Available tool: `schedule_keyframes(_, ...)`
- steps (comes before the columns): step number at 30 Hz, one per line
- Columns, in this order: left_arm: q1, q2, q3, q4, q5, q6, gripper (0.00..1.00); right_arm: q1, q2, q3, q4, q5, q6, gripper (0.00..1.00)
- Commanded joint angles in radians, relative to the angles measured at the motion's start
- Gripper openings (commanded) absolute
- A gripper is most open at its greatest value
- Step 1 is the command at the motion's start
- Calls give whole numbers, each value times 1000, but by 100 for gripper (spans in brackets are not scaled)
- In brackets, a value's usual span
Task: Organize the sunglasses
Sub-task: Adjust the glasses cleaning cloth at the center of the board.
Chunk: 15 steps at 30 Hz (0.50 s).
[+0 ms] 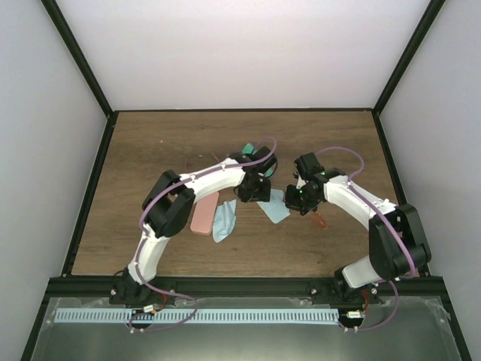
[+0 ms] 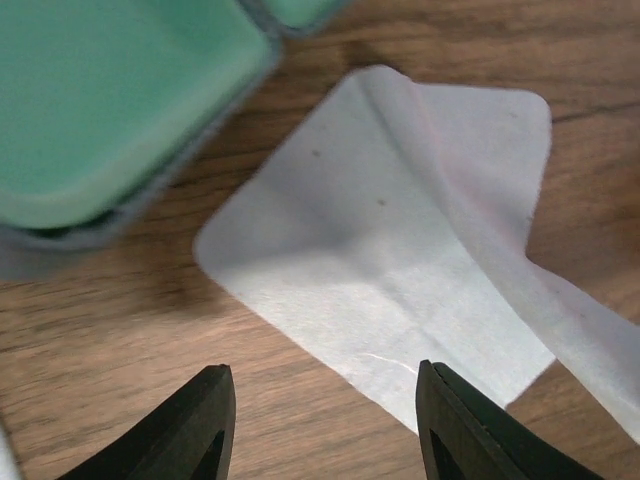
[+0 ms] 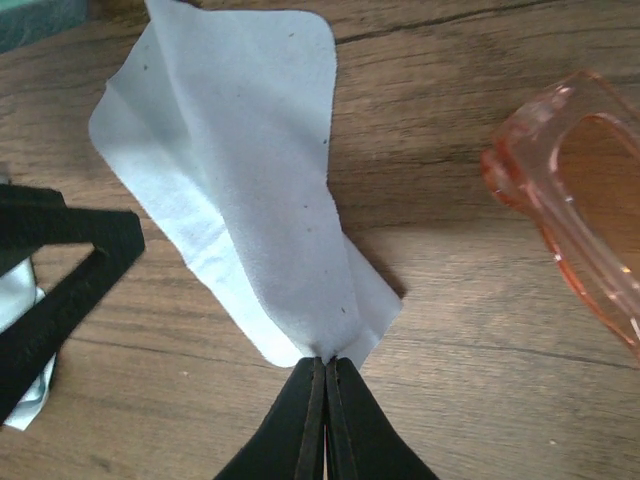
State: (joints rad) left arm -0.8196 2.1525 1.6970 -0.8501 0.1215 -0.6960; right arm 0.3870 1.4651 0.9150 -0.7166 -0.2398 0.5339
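Note:
One pair of sunglasses (image 3: 565,205), with an orange-pink translucent frame, lies on the wood at the right of the right wrist view; from above it shows as a small reddish shape (image 1: 322,220) just right of my right gripper (image 1: 301,204). My right gripper (image 3: 325,368) is shut on the near corner of a light blue cloth (image 3: 240,170), which bunches up at the fingertips. My left gripper (image 2: 325,385) hangs open over the other edge of that same cloth (image 2: 400,230), nothing between its fingers. The cloth (image 1: 276,204) lies between the two grippers.
An open case with a green lining (image 2: 110,100) sits just beyond the cloth, behind my left gripper (image 1: 248,150). A pink case (image 1: 204,213) and a second light blue cloth (image 1: 224,219) lie to the left, under the left arm.

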Motion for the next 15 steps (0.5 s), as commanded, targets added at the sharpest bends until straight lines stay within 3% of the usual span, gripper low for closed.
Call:
schedule_keyframes(1,-35,49,60,-72,59,83,51,-16,-2,16,3,60,-23,1)
schedule_keyframes(9,-46,40,52,-71,32,97,52,-21,17,38,3,129,-32,1)
schedule_keyframes(15,-47,97,165,-71,8,109,52,-21,24,39,16,136,-18,1)
